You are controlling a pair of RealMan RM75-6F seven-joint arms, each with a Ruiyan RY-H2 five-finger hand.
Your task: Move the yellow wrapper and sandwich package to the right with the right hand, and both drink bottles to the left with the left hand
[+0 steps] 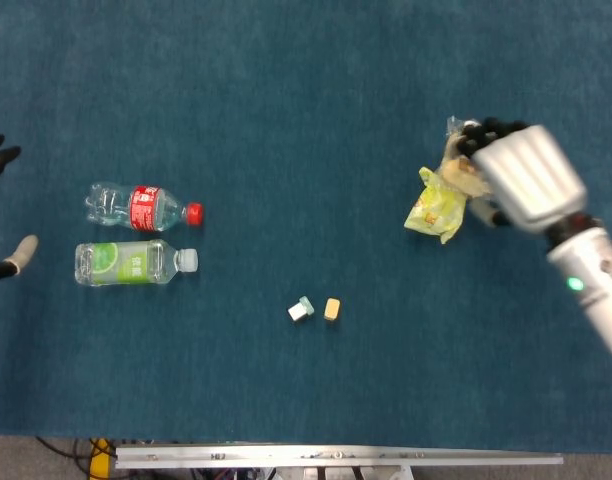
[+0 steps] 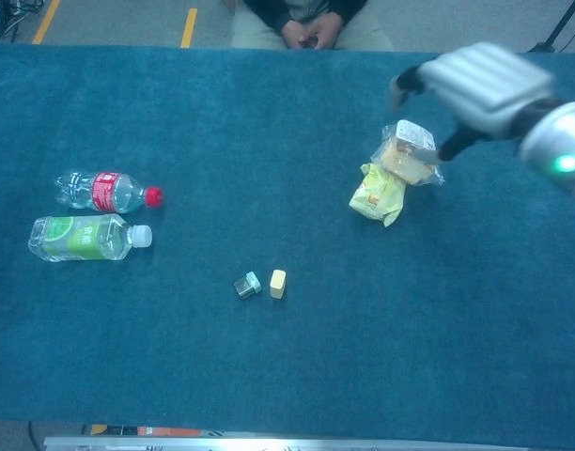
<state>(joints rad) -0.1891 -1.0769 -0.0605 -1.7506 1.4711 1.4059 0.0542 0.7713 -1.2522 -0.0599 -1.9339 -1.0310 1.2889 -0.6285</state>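
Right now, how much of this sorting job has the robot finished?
Mostly done, by the look of it. Both bottles, red-label bottle and green-label bottle, lie at the left, with the left hand empty beside them. The yellow wrapper and sandwich package lie together at the right. The right hand hovers over the sandwich, holding nothing I can see. Possibly a final nudge remains.

Teal carpeted tabletop [image 1: 286, 90]; clear red-labelled, red-capped plastic bottle [image 1: 143, 207]; clear green-labelled, white-capped plastic bottle [image 1: 133, 262]; crumpled yellow wrapper [image 1: 434, 210].
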